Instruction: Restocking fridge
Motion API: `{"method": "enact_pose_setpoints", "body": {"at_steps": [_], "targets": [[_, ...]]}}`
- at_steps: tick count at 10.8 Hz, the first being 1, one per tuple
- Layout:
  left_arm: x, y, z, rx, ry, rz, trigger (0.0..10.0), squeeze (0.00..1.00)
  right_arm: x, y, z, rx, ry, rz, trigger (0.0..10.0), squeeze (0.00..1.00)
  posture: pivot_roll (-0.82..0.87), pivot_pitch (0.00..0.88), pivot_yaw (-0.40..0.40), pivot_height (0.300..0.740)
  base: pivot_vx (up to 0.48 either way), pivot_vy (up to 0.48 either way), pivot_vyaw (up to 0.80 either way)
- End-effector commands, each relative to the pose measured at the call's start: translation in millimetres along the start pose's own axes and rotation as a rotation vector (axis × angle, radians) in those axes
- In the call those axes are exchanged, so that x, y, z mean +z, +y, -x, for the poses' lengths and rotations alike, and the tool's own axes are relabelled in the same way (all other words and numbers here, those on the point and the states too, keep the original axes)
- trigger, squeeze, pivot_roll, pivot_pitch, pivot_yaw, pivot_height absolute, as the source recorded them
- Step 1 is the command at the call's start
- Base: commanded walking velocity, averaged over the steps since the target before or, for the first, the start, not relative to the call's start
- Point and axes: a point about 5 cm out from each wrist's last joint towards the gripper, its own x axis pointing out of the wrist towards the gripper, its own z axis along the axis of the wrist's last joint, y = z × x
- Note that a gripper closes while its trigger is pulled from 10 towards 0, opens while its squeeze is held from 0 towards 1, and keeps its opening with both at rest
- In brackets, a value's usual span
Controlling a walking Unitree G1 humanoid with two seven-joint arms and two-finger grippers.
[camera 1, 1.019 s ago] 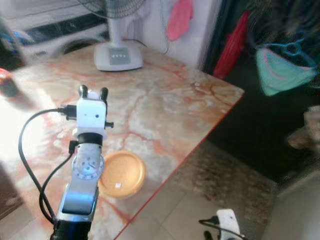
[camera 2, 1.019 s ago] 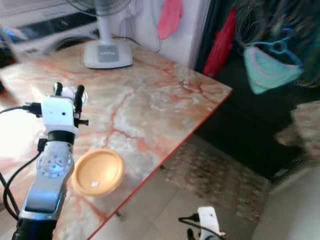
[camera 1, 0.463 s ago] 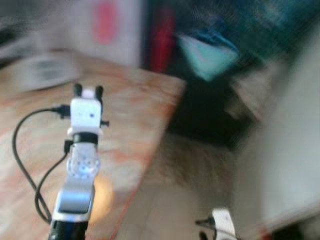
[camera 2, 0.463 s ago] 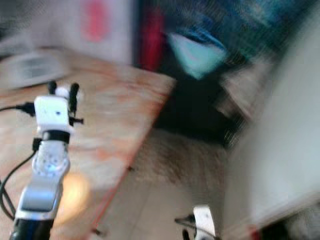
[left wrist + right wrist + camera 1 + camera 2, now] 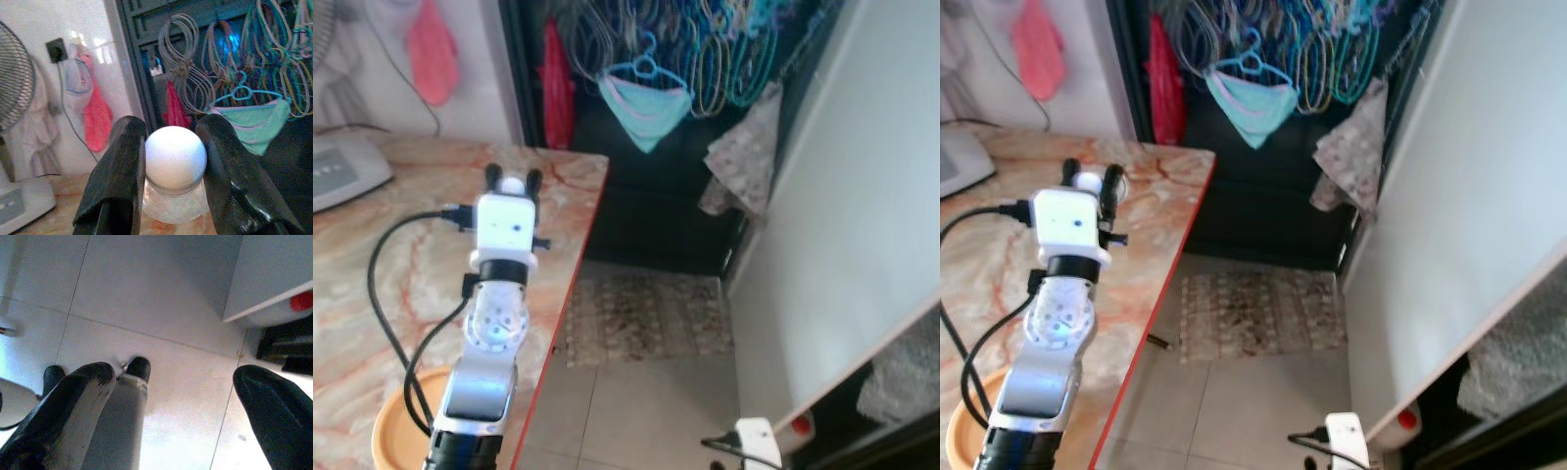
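**Left gripper clamped on a white-capped bottle above the marble table**

Head views: a glossy marble table (image 5: pixel 372 245) with orange-red veining and a thin red edge runs along the robot's left. On its near corner sits a round, shallow orange dish (image 5: pixel 396 431), partly hidden behind the silver left arm. That arm reaches forward and up over the table, a black cable looping beside it, its white wrist block topped by the left gripper (image 5: pixel 513 180). The two black fingers stand upright, pressed on a small bottle (image 5: pixel 512 184) with a rounded white cap. A white fan base (image 5: pixel 342 171) rests at the table's far end. Beyond, a pink cloth (image 5: pixel 431 54) hangs on the pale wall, and a dark alcove holds a tangle of wire hangers (image 5: pixel 724 54), one carrying a mint-green garment (image 5: pixel 646 103). A patterned mat (image 5: pixel 641 313) lies on the pale floor tiles. A large flat white panel (image 5: pixel 852 225) slants across the right; whether it is the fridge door cannot be told.

Left wrist view: the matte black fingers (image 5: pixel 120 176) grip the smooth, dome-shaped white cap over a clear, ribbed neck.

Right wrist view: the right gripper (image 5: pixel 173 399) hangs low over grey floor tiles, its rubbery fingers wide apart, holding nothing.
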Motion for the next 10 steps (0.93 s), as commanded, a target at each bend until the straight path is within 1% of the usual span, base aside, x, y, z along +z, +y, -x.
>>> {"method": "enact_pose_setpoints", "body": {"at_steps": [1, 5, 6, 10], "targets": [[10.4, 3.1, -1.9, 0.014, -0.053, 0.007, 10.0, 0.0, 4.2, 1.5, -0.5, 0.007, -0.014, 0.007, 10.0, 0.0, 0.09, 0.001, -0.021, 0.74, 0.0, 0.0, 0.0], [8.8, 3.8, -0.2, 0.016, -0.047, 0.009, 10.0, 0.0, 4.4, 0.1, -0.3, -0.002, -0.023, -0.001, 10.0, 0.0, 0.08, 0.004, -0.022, 0.74, 0.0, 0.0, 0.0], [8.2, 4.0, -0.3, 0.017, -0.045, 0.009, 10.0, 0.0, 3.4, 0.0, -0.3, -0.003, -0.016, -0.011, 10.0, 0.0, 0.08, 0.005, -0.022, 0.74, 0.0, 0.0, -0.4], [7.0, 4.8, 0.1, 0.019, -0.041, 0.003, 10.0, 0.0, 2.9, -0.5, -0.2, 0.005, -0.008, 0.009, 10.0, 0.0, 0.09, 0.004, -0.024, 0.74, 0.0, 0.0, -0.73]]}}
